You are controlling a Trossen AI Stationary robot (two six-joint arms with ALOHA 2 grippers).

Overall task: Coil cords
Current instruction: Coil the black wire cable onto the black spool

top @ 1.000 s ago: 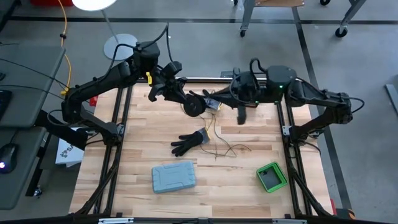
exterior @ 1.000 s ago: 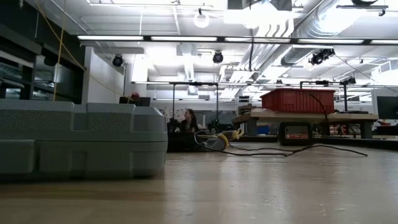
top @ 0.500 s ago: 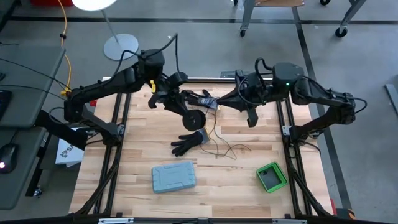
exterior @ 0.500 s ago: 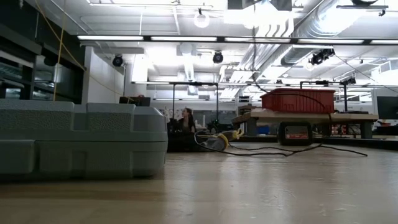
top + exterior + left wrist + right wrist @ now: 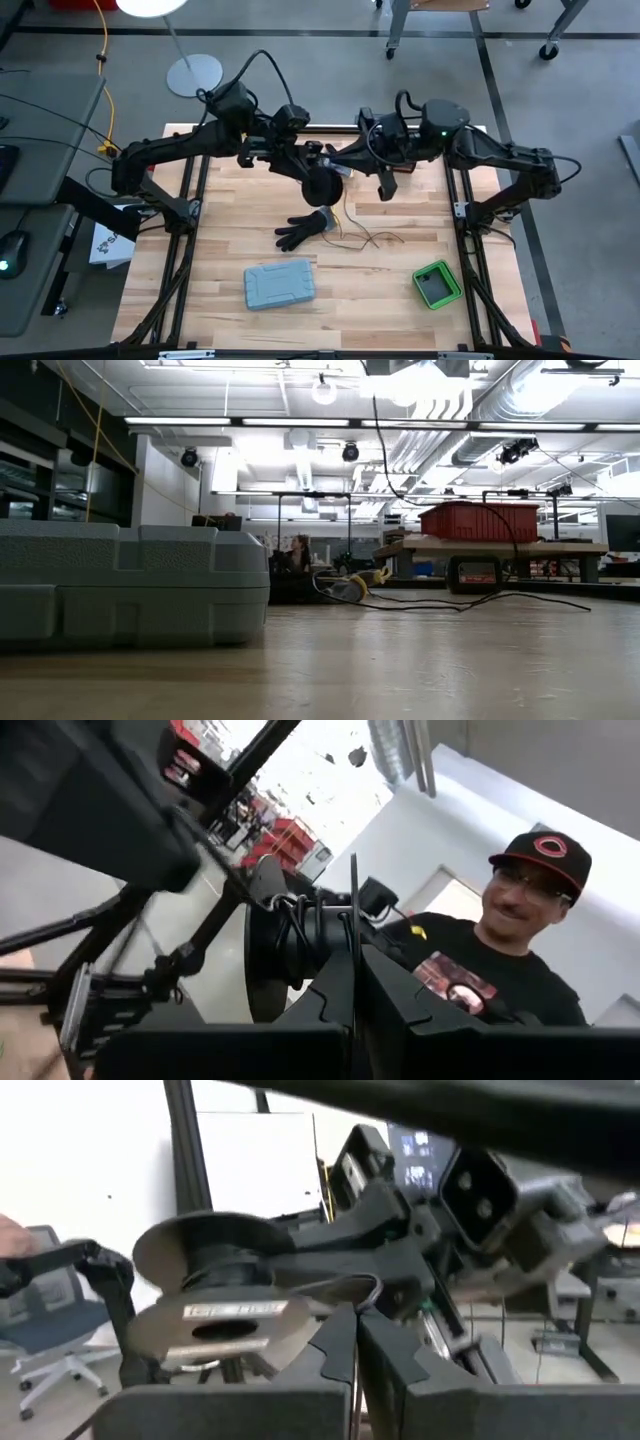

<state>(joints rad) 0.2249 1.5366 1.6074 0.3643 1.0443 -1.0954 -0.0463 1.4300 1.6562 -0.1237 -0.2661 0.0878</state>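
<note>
A black spool (image 5: 320,186) hangs in the air over the middle of the table, with dark cord (image 5: 292,935) wound on its core. My left gripper (image 5: 312,168) is shut on it. My right gripper (image 5: 347,170) stands right beside the spool, shut on the thin cord (image 5: 372,1292) that comes off it. From there the cord drops to the table and lies as a loose squiggle (image 5: 365,240), which also shows in the low view (image 5: 450,605). My left gripper pinches the thin edge of one spool flange (image 5: 352,920) between its two shut fingers. The fingers come roughly level from the table's left. The spool is lifted clear of the table. My right gripper pinches the thin cord (image 5: 366,1302) at its fingertips, just off the spool. The fingers come roughly level from the table's right. Below the hold the cord hangs slack down to the table.
A black glove (image 5: 305,228) lies near the cord's loose end. A grey case (image 5: 280,285) lies near the front edge, and a green box (image 5: 437,283) sits at the front right. A person in a dark cap (image 5: 500,950) stands beyond the table.
My left gripper has carried the spool a little toward the table's right and near edge, and its wrist has turned and tipped upward. The loose cord on the table has shifted slightly.
</note>
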